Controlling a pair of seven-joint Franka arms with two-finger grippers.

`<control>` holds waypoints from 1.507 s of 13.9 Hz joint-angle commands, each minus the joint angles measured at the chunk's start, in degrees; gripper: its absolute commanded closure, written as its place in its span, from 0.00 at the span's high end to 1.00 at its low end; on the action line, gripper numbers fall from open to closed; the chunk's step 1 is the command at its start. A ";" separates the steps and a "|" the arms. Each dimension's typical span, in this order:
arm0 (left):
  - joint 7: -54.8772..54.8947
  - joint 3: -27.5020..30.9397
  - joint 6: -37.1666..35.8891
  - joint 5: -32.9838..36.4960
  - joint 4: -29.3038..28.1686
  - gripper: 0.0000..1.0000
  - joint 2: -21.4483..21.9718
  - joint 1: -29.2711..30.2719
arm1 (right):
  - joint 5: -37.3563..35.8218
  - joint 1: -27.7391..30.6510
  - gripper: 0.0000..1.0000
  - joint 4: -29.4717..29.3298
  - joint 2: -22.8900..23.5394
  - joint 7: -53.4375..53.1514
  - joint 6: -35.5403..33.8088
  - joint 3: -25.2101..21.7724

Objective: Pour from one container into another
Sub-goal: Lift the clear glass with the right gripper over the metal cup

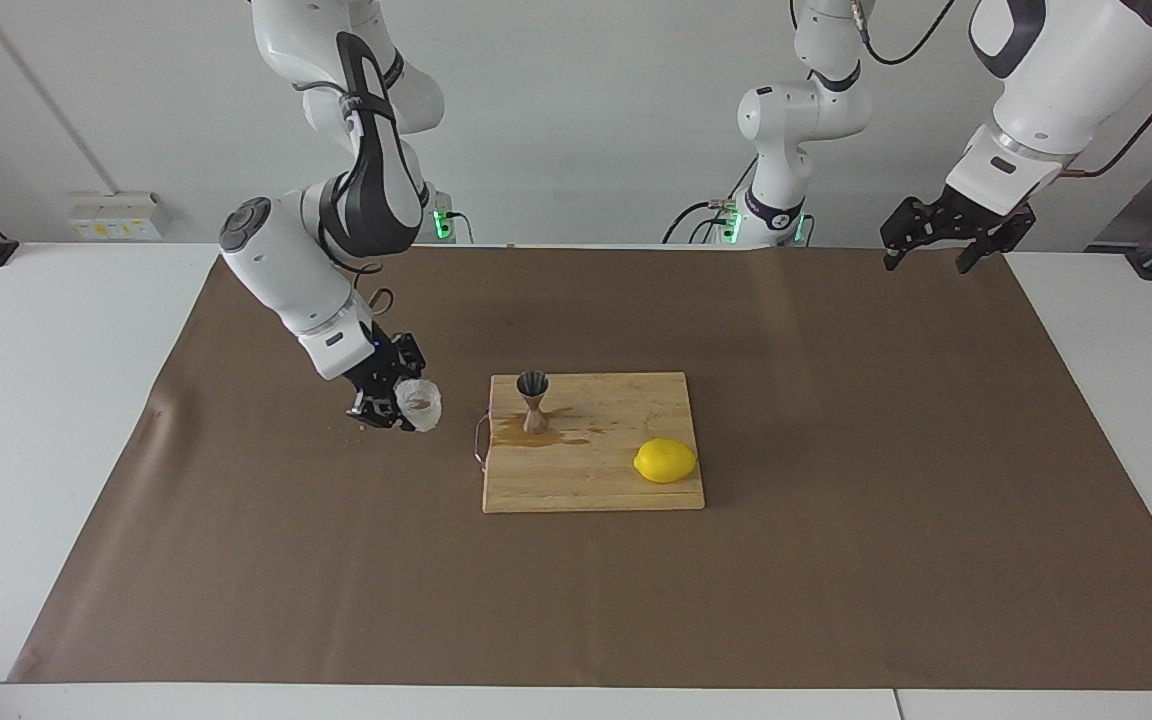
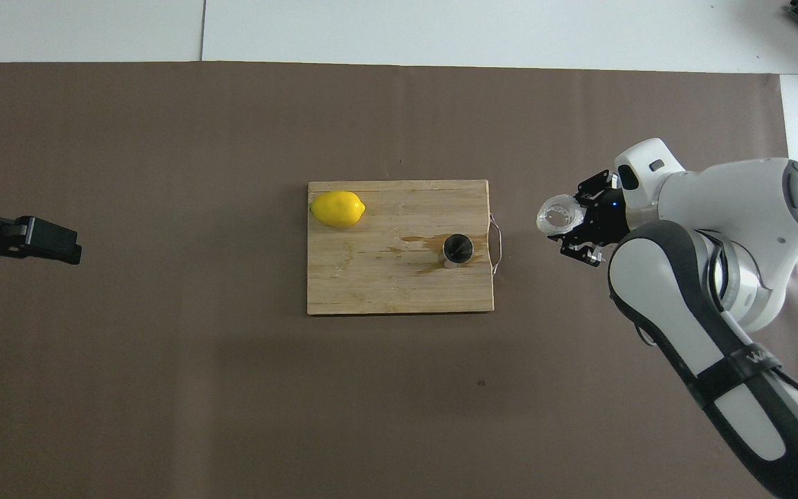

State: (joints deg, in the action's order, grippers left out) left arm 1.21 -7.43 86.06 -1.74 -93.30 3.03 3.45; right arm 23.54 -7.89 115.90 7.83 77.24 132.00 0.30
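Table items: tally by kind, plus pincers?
Clear cup: 1, in the right pincer
Steel jigger: 1, on the cutting board
Lemon: 1, on the board
Cutting board: 1
Pincers: 2, the left pincer waits
Total: 6

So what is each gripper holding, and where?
Right gripper grips the clear cup by its side wall, tilted. Left gripper holds nothing.

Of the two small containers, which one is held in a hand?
The clear cup, gripped by the right hand over the brown mat. The steel jigger stands free and upright on the cutting board.
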 commanded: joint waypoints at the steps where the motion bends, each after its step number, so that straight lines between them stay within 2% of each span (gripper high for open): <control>1: 0.37 -0.31 -0.55 0.60 -1.00 1.00 1.28 0.68 | -5.32 -2.38 0.20 -2.78 0.43 -8.74 -1.22 0.06; 6: 0.37 -0.39 -0.55 0.60 -1.00 1.00 1.28 0.68 | -17.80 -8.45 0.20 -6.39 1.04 -21.41 -3.42 0.06; 9: 0.37 -0.39 -0.55 0.60 -1.00 1.00 1.28 0.68 | -23.25 -11.17 0.20 -6.48 1.04 -24.67 -3.42 0.06; 14: 0.28 -0.39 -0.55 0.60 -1.00 1.00 1.28 0.68 | -31.25 -13.55 0.20 -6.39 0.96 -28.19 -3.24 0.14; 21: 0.37 -0.31 -0.55 0.60 -1.00 1.00 1.28 0.68 | -38.20 -17.15 0.20 -6.22 0.78 -32.13 -3.24 0.06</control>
State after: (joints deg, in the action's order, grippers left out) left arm 1.21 -7.42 86.01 -1.74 -93.30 3.03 3.45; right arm -11.66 -23.69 110.76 8.21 48.66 129.92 0.40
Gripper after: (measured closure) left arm 0.000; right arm 0.493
